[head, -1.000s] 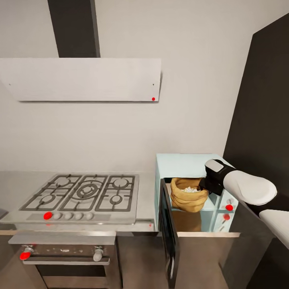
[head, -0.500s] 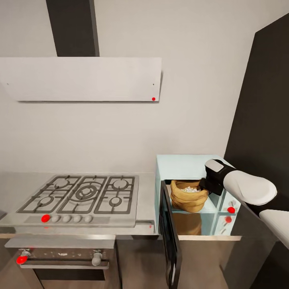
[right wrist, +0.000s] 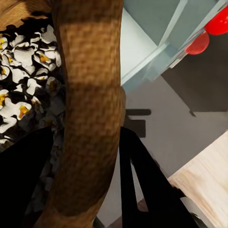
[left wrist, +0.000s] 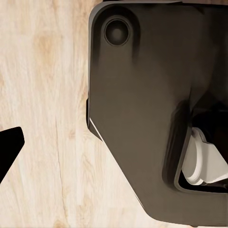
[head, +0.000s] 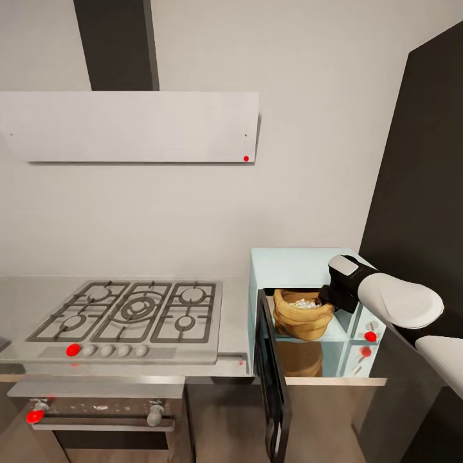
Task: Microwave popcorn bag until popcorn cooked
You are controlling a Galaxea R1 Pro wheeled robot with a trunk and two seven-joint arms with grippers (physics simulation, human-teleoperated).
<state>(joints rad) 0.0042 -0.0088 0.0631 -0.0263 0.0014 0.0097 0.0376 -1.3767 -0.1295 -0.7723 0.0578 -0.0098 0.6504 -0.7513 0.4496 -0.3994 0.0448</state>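
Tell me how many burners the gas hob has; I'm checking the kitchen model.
5 burners on the gas hob: two along the back, left and right, one in the middle, and two in front, left and right. None looks hidden.

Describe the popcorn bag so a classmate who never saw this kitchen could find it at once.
Right of the gas hob stands a pale blue microwave with its door swung open. In its opening sits the popcorn bag: a squat tan cloth sack with a thick rolled rim and white popcorn on top.

A squat tan-orange cloth sack [head: 302,316] heaped with grey-white kernels [head: 305,303] sits inside the open pale blue microwave [head: 308,263], the right arm's black gripper [head: 330,294] at its rim.
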